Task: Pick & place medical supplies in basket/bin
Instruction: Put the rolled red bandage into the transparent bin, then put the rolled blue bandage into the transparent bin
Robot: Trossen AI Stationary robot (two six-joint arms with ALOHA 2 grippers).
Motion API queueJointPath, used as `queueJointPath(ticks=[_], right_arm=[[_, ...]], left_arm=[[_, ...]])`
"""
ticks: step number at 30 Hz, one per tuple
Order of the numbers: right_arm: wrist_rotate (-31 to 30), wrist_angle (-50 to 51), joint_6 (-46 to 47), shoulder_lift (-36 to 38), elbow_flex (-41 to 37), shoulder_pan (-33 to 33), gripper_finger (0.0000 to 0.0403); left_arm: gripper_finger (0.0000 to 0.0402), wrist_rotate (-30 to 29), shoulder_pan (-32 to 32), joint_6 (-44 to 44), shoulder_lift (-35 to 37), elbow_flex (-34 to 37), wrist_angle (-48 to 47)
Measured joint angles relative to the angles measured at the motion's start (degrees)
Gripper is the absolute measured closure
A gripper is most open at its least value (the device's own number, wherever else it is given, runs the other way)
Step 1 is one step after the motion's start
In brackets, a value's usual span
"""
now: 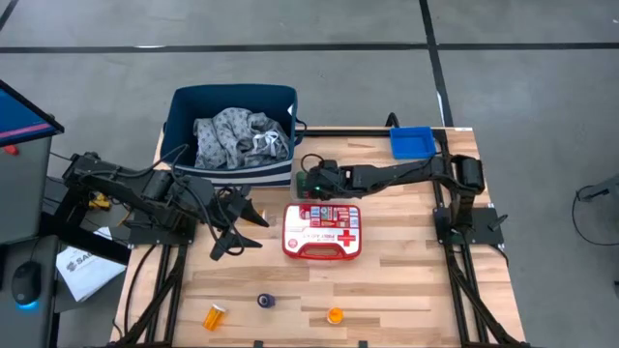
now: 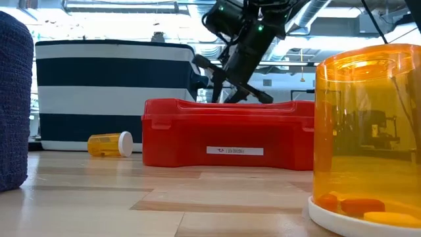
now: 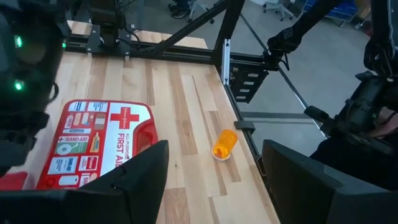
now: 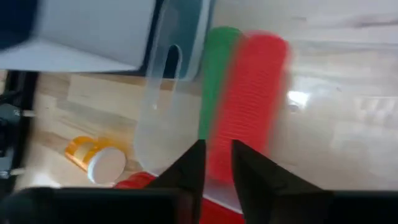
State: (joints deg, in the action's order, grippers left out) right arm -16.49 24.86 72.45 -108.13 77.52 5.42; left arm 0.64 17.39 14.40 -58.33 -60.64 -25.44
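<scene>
Fingers of my right gripper (image 4: 214,163) stand slightly parted above a red cylinder (image 4: 249,106) and green one; left gripper (image 1: 235,230) spread, idle. Cloth (image 1: 237,137) sits in basket (image 1: 184,103); orange bottles (image 1: 214,315) remain on table (image 1: 406,280).

Bright, even light; right wrist view perhaps motion-blurred.

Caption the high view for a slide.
Right gripper beside navy basket holding cloth; first-aid case mid-table.

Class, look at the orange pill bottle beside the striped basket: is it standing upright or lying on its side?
Lying on its side: in the low view the pill bottle rests lengthwise on the table, its white cap pointing sideways.
</scene>
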Motion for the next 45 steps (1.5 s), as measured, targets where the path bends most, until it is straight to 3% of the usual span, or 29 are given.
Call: queueJointPath(ticks=[6,11,20,26,29,35,40,45], right_arm=[[-1.39,0.62,-0.48,0.54,0.02,-0.14,0.0269],[-1.33,0.62,-1.10,0.56,0.02,-0.29,0.0242],[0.26,1.13,-3.83,2.85,0.05,-2.83,0.0253],[-0.07,3.34,-12.02,9.68,0.00,-5.46,0.0263],[-0.03,3.25,-15.49,14.39,0.00,-6.98,0.0262],[-1.65,4.26,-19.98,23.79,0.02,-10.02,0.0244],[-1.49,5.98,-22.53,28.66,0.04,-11.45,0.0223],[-1.32,7.60,-23.55,30.66,0.04,-13.86,0.0211]], left_arm=[[0.0151,0.00,0.00,0.01,0.00,0.00,0.12],[0.0151,0.02,0.00,0.95,0.00,0.00,0.11],[0.0151,0.07,1.36,3.00,0.00,-0.02,-6.53],[0.0151,0.85,5.55,7.63,0.00,0.09,-20.21],[0.0151,2.35,9.25,10.15,0.27,1.78,-22.12],[0.0151,2.96,19.66,12.78,-0.17,6.69,-16.88],[0.0151,-2.96,26.18,2.88,-4.53,7.93,-12.06],[0.0151,-8.03,25.59,-4.71,-9.79,7.91,-3.91]])
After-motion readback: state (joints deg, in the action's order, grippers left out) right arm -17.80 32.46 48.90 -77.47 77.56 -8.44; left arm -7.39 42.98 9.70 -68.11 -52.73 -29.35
